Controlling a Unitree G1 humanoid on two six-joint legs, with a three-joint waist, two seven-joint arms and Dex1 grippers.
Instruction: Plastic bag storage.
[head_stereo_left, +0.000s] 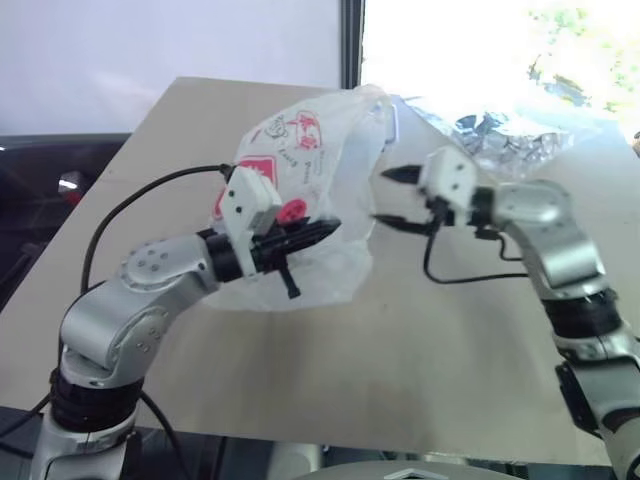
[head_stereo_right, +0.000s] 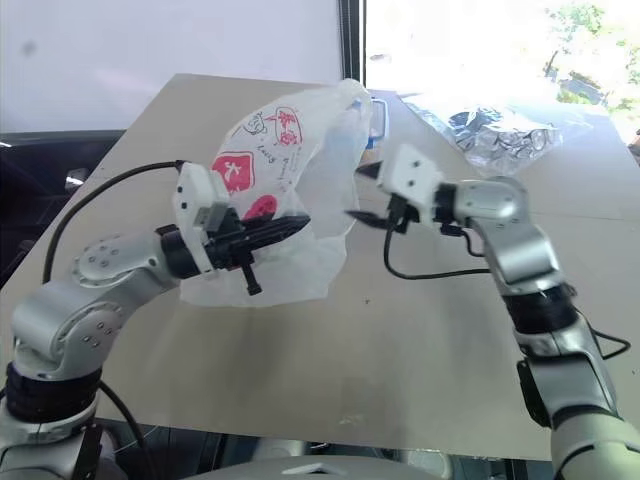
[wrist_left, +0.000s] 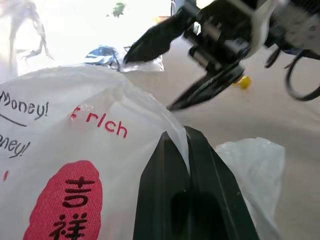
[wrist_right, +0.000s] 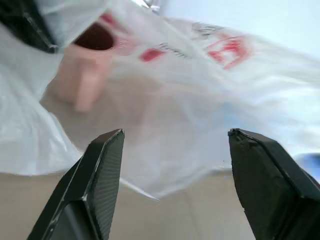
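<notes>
The plastic bag (head_stereo_left: 300, 190) rested on the desk (head_stereo_left: 420, 350), its edge held by the left end effector (head_stereo_left: 315, 233). That end effector was clenched on a fold of the film; the left wrist view showed the thin plastic pinched between its two black fingers (wrist_left: 165, 175). The grip sat low on one side of the bag, which left the bulk standing up and billowed, red printing outward.

The right end effector (head_stereo_left: 392, 198) stood just beside the bag's other edge, its jaws spread and holding nothing. The right wrist view showed the film directly ahead, between the parted fingers (wrist_right: 102, 170), apart from them. In my judgement, it was placed at the bag's open mouth so things could be put inside for storage.

A clear bag with shiny silver contents (head_stereo_left: 500, 130) lay at the far side of the desk, well apart.
</notes>
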